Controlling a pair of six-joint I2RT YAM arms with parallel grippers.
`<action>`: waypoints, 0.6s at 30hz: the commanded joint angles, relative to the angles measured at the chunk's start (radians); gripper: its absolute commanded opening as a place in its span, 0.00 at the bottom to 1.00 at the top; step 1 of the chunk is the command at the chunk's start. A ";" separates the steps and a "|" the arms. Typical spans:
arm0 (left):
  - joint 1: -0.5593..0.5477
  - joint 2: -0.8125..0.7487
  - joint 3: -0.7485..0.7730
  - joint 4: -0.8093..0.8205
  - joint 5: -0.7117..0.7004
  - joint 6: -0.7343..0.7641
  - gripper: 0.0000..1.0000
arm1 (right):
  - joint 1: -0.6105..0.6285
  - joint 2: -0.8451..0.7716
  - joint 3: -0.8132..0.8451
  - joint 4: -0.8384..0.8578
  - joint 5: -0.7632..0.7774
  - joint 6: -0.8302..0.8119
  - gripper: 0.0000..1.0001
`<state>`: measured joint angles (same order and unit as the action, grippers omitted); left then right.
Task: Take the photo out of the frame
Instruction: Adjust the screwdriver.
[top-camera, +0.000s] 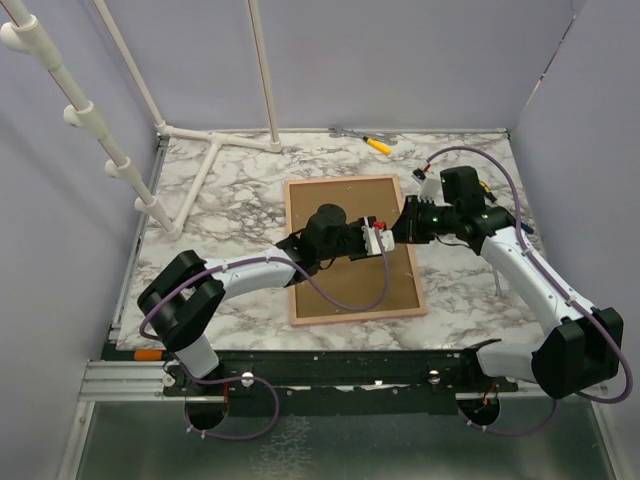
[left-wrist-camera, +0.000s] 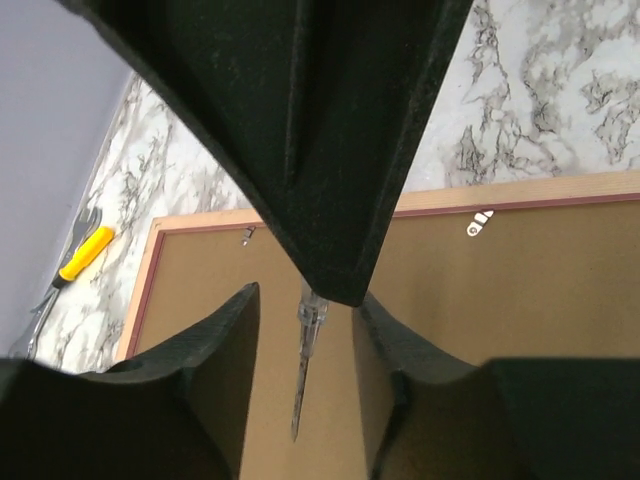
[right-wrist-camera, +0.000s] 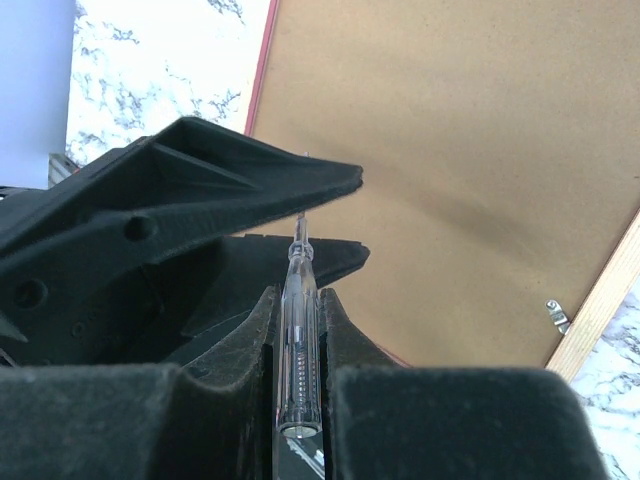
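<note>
Top external shows the frame (top-camera: 345, 200) lying back-up mid-table, with the marble table (top-camera: 230, 200) showing past all four edges. Over its 2 o'clock side the left gripper (left-wrist-camera: 305, 300) is spread apart, and the right gripper (right-wrist-camera: 300, 305) clamps a clear screwdriver (right-wrist-camera: 299, 350). A yellow-handled tool (top-camera: 378, 145) lies beyond 12 o'clock.

Top view: both arms come in from the bottom corners and meet tip to tip at picture centre. Left arm (top-camera: 250, 272) folds at lower left, then its forearm runs right. Right arm (top-camera: 530, 265) climbs up-left from lower right, its wrist bent down-left. Right gripper (top-camera: 406, 226) is clamped on a clear-handled screwdriver (right-wrist-camera: 298, 340), tip forward. Left gripper (top-camera: 388, 240) has its fingers (left-wrist-camera: 215, 350) apart, straddling that tip with a gap on each side.
</note>
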<state>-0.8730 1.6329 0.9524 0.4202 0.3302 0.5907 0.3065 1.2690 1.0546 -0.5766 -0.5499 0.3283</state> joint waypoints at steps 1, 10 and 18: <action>-0.021 0.025 0.039 -0.037 0.025 0.027 0.35 | 0.000 -0.022 -0.019 0.005 -0.031 -0.005 0.01; -0.026 0.029 0.039 -0.070 0.059 0.015 0.00 | 0.000 -0.114 -0.085 0.091 0.026 0.027 0.35; -0.024 0.017 0.029 0.038 0.003 -0.255 0.00 | 0.001 -0.279 -0.207 0.322 0.098 0.052 0.42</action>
<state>-0.8925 1.6554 0.9791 0.3752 0.3508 0.5270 0.3065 1.0618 0.9001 -0.4255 -0.5056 0.3664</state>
